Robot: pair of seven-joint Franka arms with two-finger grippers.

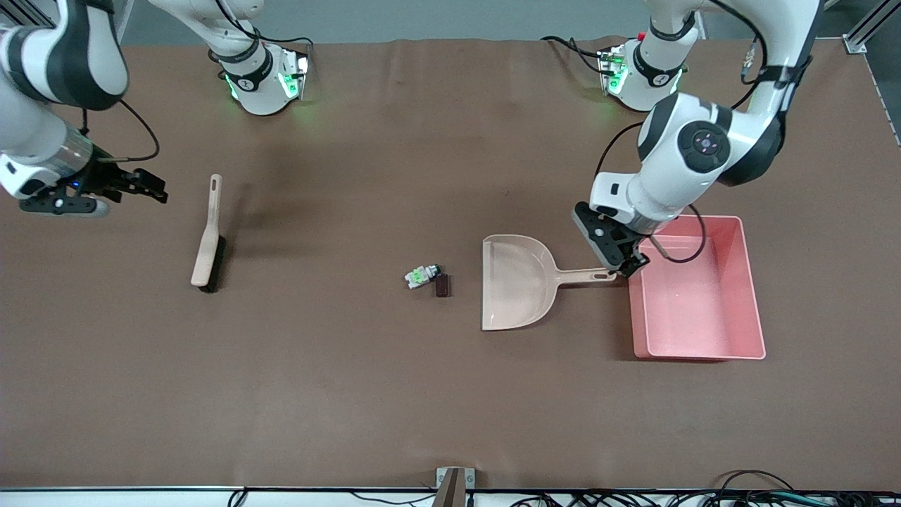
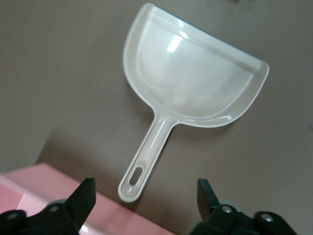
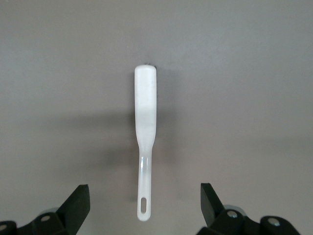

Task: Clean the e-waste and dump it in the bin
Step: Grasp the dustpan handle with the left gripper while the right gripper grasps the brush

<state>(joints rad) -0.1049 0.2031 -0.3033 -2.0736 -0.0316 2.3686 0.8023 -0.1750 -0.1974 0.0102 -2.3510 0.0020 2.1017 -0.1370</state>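
Front view, brown table (image 1: 394, 394), left pincer (image 1: 628, 265) apart over dustpan (image 1: 517, 282) handle, right pincer (image 1: 151, 186) seemingly apart.

The front view looks down from high across the brown worktop (image 1: 352, 394), facing both arm bases along its top edge, and takes in the whole scene. The left wrist view looks steeply down from close above the beige plastic handled dustpan (image 2: 190, 83), which the front view shows (image 1: 517, 282) beside the pink rectangular plastic bin (image 1: 753, 296); a corner of that bin (image 2: 44, 183) appears there too. The right wrist view looks straight down from close over the beige long-handled brush (image 3: 145, 127), which the front view places toward the right arm's end (image 1: 208, 236).
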